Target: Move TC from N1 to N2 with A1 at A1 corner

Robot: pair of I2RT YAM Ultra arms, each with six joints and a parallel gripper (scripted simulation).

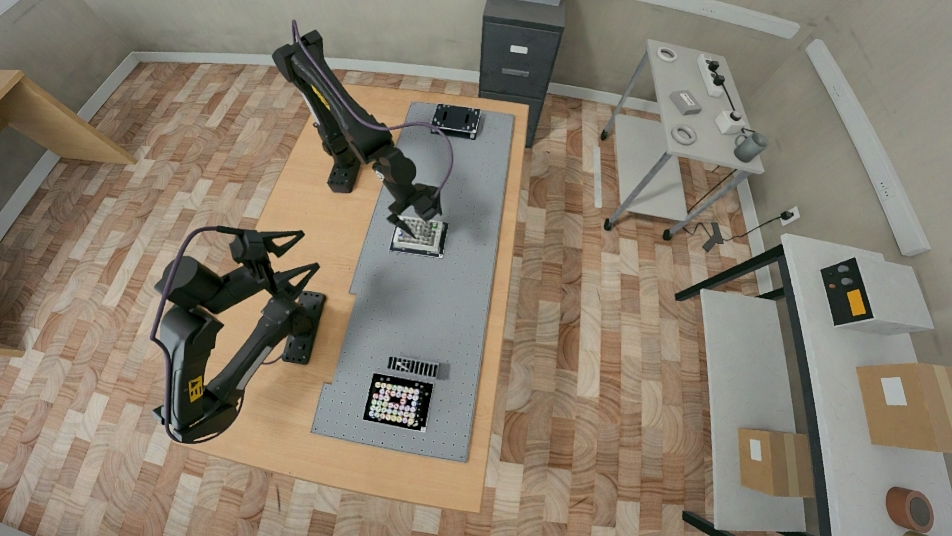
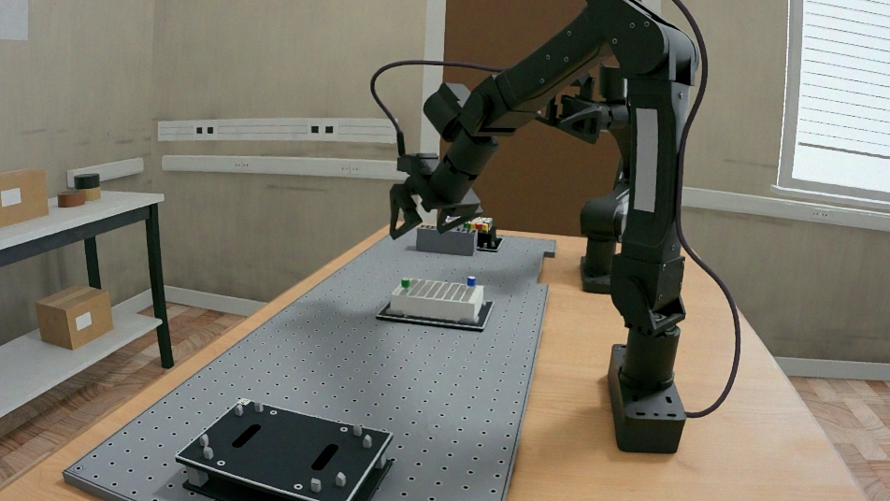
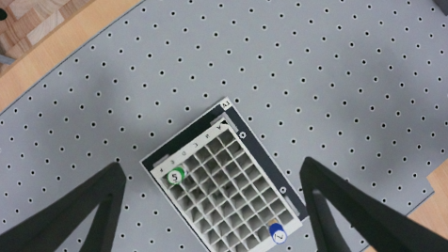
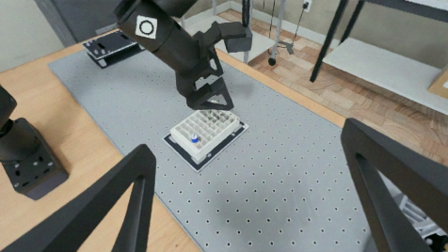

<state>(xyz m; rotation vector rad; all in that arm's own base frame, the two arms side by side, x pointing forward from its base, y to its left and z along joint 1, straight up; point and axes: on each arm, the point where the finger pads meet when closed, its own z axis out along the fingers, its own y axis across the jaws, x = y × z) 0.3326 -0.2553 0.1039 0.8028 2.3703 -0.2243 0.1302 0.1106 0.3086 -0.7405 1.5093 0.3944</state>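
Observation:
The white tube carrier TC [image 1: 418, 238] sits in the black transfer nest N1 [image 3: 264, 155] at the middle of the grey plate. It holds a green-capped vial [image 3: 175, 176] and a blue-capped vial [image 3: 278, 233], both upright in wells near the corners. A triangle [image 3: 218, 126] marks the carrier corner beside the nest's A1 label. My left gripper [image 2: 418, 231] is open and empty, hovering well above TC, with its fingers spread to either side. My right gripper [image 1: 310, 250] is open and empty, raised off to the side over the wooden table. The raised nest N2 [image 2: 283, 450] is empty.
The vial rack R1 [image 1: 397, 401] with several coloured vials stands at the plate's far end from N2, with the grey holder H1 [image 1: 413, 366] beside it. The left gripper hides the forceps in the exterior view. N2 [image 1: 456, 119] lies beyond the left arm's base [image 1: 339, 179].

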